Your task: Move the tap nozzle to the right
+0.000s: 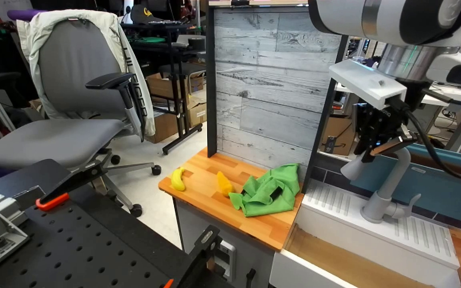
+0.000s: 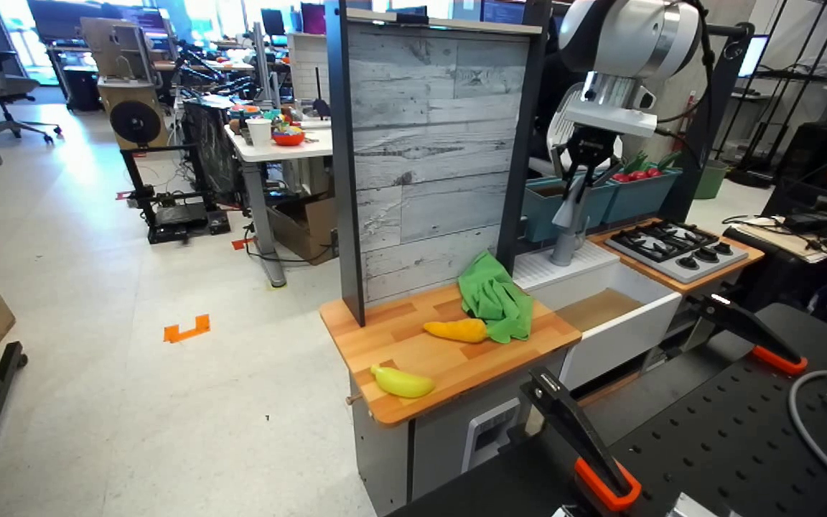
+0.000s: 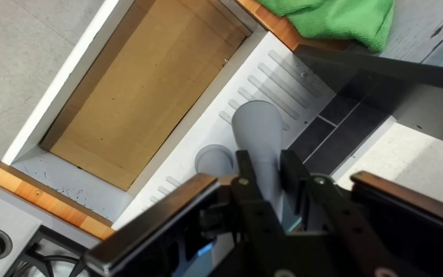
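Grey, weathered planks cover the tall panel [image 1: 270, 80] standing at one end of the sink [image 2: 622, 336]. I have the robot arm [image 2: 629, 43] hanging over the ribbed ledge [image 3: 206, 134] at the sink's back. Butting up to the sink below the panel is the wooden counter [image 2: 392, 341], and behind the sink sits a blue planter [image 1: 438, 192]. At the sink's opposite end I see a stovetop [image 2: 661, 244]. A green cloth [image 2: 492, 294] lies heaped on the counter, right beside the sink. As for the tap nozzle [image 1: 395, 176], its upright base stands on the sink's ledge, the light grey tube arches over, and its flared mouth hangs above that same ledge, toward the sink's panel end. From the wrist view I read the gripper [image 3: 266, 156] as having its jaws closed on the neck, one finger along each side and the tube filling the space between. An orange carrot [image 2: 460, 330] touches the cloth, and a yellow banana [image 2: 406, 383] lies farthest from the sink, near the counter's edge.
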### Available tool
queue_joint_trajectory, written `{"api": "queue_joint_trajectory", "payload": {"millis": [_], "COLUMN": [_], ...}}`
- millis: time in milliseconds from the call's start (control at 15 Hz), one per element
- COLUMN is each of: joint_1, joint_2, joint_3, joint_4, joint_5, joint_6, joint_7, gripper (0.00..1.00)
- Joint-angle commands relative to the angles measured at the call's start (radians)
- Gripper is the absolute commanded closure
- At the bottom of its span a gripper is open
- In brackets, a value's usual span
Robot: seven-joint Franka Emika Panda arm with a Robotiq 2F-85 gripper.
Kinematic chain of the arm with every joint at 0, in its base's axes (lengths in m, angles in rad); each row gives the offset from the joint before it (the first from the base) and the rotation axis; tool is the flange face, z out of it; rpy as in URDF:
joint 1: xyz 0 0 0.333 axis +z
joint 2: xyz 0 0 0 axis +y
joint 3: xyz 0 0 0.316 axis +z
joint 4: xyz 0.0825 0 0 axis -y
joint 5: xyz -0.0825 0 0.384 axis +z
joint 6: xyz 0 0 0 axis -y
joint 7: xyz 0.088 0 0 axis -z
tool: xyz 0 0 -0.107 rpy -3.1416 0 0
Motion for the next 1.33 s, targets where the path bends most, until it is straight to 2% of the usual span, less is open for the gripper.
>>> {"api": "queue_joint_trajectory", "payload": {"millis": [0,467,1200,1267], "joint_1": [-0.071,-0.106,-0.08,-0.08], "joint_2": [0.052,0.069,0.057,0.057], "joint_3": [-0.026,-0.026,-0.067,-0.068], "joint_4": [0.058,0.106,0.09,0.091], "joint_5": [-0.026,-0.011,-0.034,-0.035], "joint_6": [-0.031,-0.089,-0.068,-0.072], "joint_7": [-0.06,-0.098,-0.043,-0.042], "gripper": [0.94,0.94,0.94,0.66]}}
